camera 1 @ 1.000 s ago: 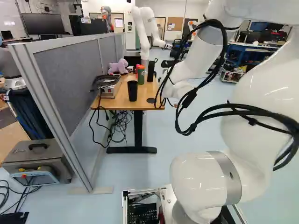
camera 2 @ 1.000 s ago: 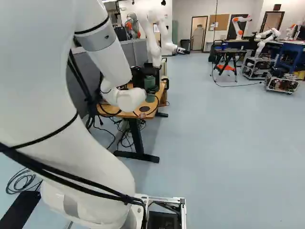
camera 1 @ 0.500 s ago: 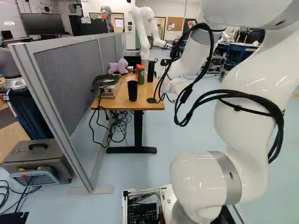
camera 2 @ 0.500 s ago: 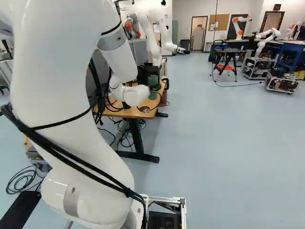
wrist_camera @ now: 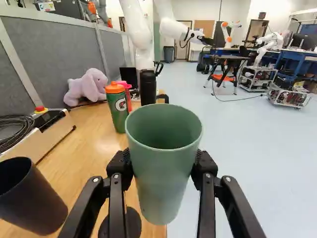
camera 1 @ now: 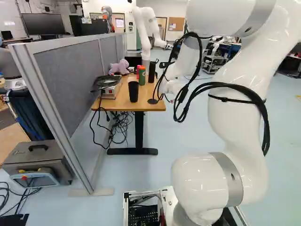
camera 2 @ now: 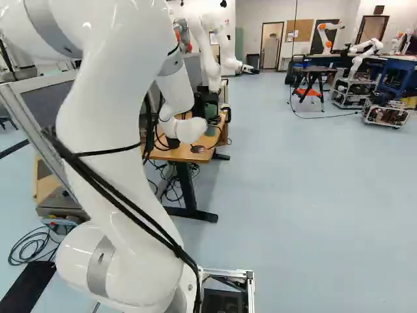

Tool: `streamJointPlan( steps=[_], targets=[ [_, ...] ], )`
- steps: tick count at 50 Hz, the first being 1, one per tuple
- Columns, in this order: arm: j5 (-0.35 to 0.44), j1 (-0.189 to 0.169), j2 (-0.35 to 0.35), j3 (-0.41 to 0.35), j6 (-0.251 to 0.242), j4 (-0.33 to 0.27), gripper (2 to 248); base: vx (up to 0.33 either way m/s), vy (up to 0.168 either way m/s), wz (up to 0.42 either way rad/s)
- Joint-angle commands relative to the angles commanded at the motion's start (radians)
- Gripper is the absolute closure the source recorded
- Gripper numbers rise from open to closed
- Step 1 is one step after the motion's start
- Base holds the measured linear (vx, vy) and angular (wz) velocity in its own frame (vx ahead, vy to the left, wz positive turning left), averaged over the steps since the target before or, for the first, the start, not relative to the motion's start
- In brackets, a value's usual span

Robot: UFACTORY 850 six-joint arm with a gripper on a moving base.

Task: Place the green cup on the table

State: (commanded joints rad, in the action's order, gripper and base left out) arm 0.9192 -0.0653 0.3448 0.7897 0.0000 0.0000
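Note:
In the right base view my black gripper (camera 2: 204,98) shows partly behind the arm's white wrist, out over the wooden table (camera 2: 171,154). The wrist view has the gripper (wrist_camera: 164,166) shut on the green cup (wrist_camera: 161,183), one finger against each side. The cup is held mouth up, and its foot appears over the table's long edge, beside a dark round disc. Whether its base touches the tabletop cannot be told. Bare wood of the table (wrist_camera: 101,148) lies on one side of the cup, the floor on the other.
A black cup (wrist_camera: 32,198) stands on the table beside the gripper. Further ahead are a green bottle with orange lid (wrist_camera: 117,106), a black mug (wrist_camera: 148,87) and a purple plush toy (wrist_camera: 86,87). A grey partition (camera 1: 84,70) runs alongside; another robot (camera 1: 142,30) rises beyond.
The arm's upper links have swung left in the left base view, and its wrist has shifted slightly. The green cup has moved slightly right with the gripper in the right base view. The base has stayed still.

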Motion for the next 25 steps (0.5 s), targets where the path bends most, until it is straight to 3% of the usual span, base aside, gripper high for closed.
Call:
streamJointPlan(
  steps=[25],
  targets=[
    [0.088,0.035,0.163,0.143,0.000,0.000,123,0.000,0.000,0.000]
  ],
)
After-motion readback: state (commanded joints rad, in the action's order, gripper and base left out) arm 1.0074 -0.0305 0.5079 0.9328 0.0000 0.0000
